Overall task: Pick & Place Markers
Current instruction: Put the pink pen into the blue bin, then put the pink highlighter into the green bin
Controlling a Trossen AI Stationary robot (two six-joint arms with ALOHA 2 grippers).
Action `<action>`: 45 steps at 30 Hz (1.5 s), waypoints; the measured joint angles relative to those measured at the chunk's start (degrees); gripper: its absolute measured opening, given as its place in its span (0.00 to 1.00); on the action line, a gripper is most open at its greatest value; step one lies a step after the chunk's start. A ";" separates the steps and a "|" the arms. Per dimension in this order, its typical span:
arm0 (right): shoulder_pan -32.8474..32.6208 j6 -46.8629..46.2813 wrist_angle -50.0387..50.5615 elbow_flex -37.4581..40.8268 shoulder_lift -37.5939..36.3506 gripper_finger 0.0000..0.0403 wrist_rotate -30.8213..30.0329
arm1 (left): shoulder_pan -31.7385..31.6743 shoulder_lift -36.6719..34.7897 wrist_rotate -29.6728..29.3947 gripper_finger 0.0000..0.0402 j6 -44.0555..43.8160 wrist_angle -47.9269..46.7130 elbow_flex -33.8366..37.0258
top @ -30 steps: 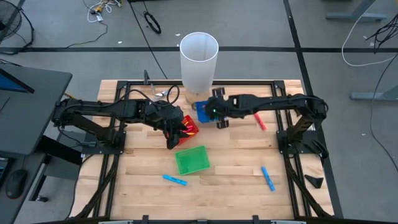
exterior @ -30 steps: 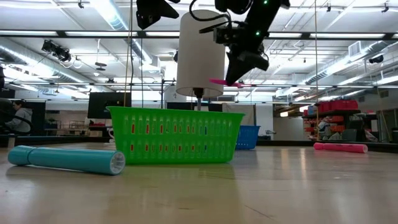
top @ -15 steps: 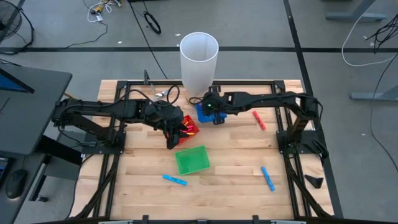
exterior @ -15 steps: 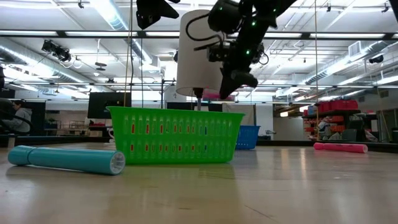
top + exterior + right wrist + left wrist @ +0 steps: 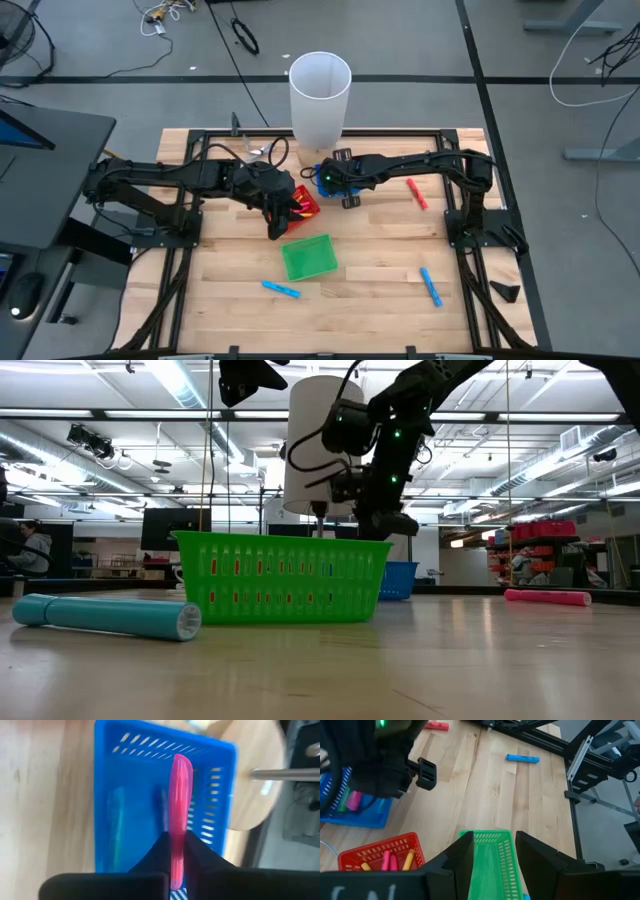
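Note:
My right gripper (image 5: 177, 865) hangs over the blue basket (image 5: 130, 780), shut on a pink marker (image 5: 180, 805); in the high view this gripper (image 5: 328, 181) is at the table's far middle. A light marker (image 5: 116, 822) lies in that basket. My left gripper (image 5: 492, 857) waits open, nothing between its fingers, above the green basket (image 5: 308, 257) and beside the red basket (image 5: 306, 205), which holds pink and yellow markers (image 5: 387, 861). Loose on the table lie a pink marker (image 5: 416, 193) and two blue markers (image 5: 430, 287), (image 5: 281, 289). My right gripper pinches the pink marker between its two fingers, near its nearer end (image 5: 176, 852). The fingers slant down from the table's right side. The rest of the marker sticks out past the fingertips over the blue basket, lifted clear of it.
A tall white tube (image 5: 320, 95) stands at the far edge right behind the blue basket. A black frame (image 5: 450, 135) borders the wooden table. In the low view a teal marker (image 5: 105, 617) lies in front of the green basket (image 5: 283, 575).
My right gripper has sunk and gone toward the table's left, staying over the blue basket, tipping a little steeper. It stays shut on the pink marker, which has come down with it.

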State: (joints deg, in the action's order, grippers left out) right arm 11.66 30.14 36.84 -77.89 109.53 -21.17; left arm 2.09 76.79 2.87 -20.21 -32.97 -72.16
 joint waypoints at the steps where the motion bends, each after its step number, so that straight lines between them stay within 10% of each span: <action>1: 0.00 -0.42 0.85 0.03 0.14 0.03 0.30 | 0.01 0.00 0.00 0.38 0.00 -0.01 0.00; 25: 0.00 -4.32 0.55 0.07 0.38 0.42 2.45 | 0.01 0.00 0.00 0.38 -0.04 -0.07 0.02; 45: 0.52 -58.94 25.89 -0.02 -3.99 0.42 5.19 | 0.01 0.00 0.00 0.38 -0.02 -0.02 0.02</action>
State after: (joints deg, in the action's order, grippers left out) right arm 12.19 -28.80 62.73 -77.90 105.54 -15.98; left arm 2.11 76.79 2.87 -20.23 -32.99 -72.14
